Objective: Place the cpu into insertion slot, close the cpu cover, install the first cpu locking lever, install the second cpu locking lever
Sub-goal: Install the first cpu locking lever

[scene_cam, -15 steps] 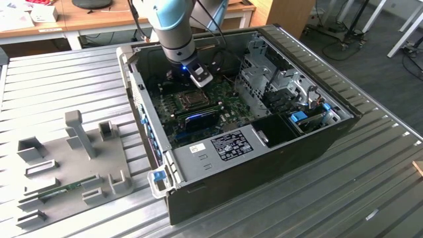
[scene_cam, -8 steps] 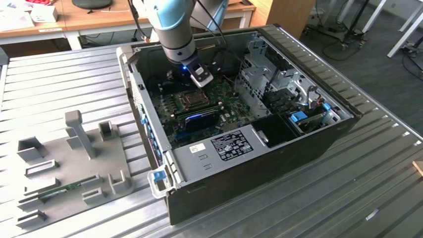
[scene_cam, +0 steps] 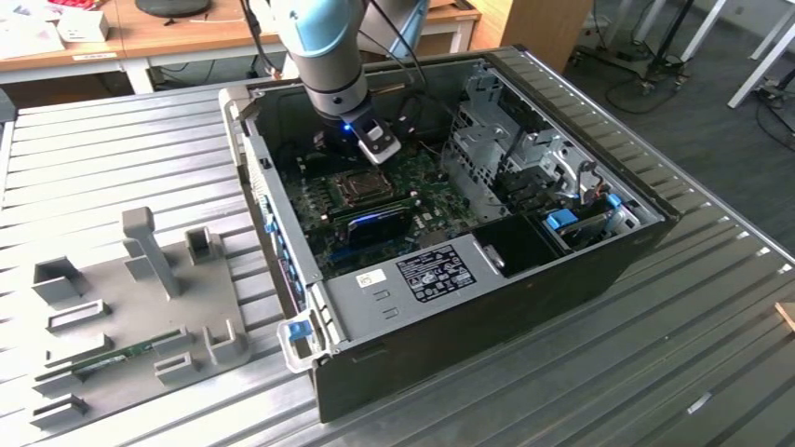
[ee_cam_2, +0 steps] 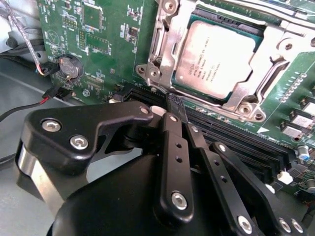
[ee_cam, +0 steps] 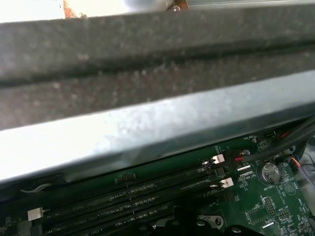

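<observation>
Print on cpu (ee_cam_2: 216,59) and motherboard (ee_cam_2: 108,44), none legible

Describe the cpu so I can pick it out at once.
Inside the open computer case lies a green motherboard. Its metal-framed insertion slot sits beside the long black memory slots. The cpu is the flat silvery square seated in it, under the cpu cover.

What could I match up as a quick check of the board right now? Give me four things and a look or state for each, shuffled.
Things:
1. cpu
2. cpu cover
3. coin battery
4. memory slots

Looks or states:
A. round and silvery
B. flat grey metallic square
C. silvery frame, lying down around the chip's edges
D. long black parallel rows

Pairs: 1-B, 2-C, 3-A, 4-D
</observation>
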{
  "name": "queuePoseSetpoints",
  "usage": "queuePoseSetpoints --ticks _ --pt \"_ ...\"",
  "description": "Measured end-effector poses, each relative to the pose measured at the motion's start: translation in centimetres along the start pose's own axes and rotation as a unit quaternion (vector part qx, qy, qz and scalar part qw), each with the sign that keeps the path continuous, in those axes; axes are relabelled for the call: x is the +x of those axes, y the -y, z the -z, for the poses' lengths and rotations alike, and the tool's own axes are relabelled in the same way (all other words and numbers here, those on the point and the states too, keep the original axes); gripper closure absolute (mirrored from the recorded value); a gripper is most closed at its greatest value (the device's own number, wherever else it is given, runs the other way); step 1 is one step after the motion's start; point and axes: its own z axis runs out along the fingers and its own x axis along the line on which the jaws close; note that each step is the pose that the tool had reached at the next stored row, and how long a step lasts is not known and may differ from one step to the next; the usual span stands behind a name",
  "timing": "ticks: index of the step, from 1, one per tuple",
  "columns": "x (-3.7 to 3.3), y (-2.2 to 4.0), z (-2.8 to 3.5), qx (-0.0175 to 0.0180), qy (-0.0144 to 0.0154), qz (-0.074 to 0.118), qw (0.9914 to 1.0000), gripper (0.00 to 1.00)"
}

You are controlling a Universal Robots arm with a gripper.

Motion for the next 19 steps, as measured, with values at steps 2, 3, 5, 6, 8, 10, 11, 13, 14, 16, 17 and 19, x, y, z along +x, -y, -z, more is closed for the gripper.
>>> queuePoseSetpoints --ticks 2,3,5,6,8,10,11,13,14,16,17,19 --pt "0.00 0.01 0.00 -0.0008 -0.0002 0.000 1.00000 0.89" --pt "-0.01 0.03 0.01 -0.0014 -0.0004 0.000 1.00000 0.89" --pt "-0.02 0.05 0.01 -0.0035 -0.0009 -0.001 0.99999 0.89" --pt "-0.02 0.06 0.02 -0.0055 -0.0014 -0.002 0.99998 0.89" --pt "-0.03 0.09 0.03 -0.0109 -0.0028 -0.004 0.99993 0.89" --pt "-0.05 0.15 0.05 -0.0179 -0.0046 -0.006 0.99981 0.89" --pt "-0.06 0.18 0.05 -0.0203 -0.0052 -0.007 0.99976 0.89" --pt "-0.07 0.22 0.06 -0.0219 -0.0055 -0.008 0.99971 0.89" --pt "-0.07 0.22 0.05 -0.0220 -0.0056 -0.008 0.99971 0.89" --pt "-0.07 0.22 0.06 -0.0221 -0.0056 -0.008 0.99971 0.89" --pt "-0.08 0.22 0.07 -0.0221 -0.0055 -0.008 0.99971 0.89" --pt "-0.09 0.19 0.14 -0.0223 -0.0058 -0.008 0.99970 0.89"
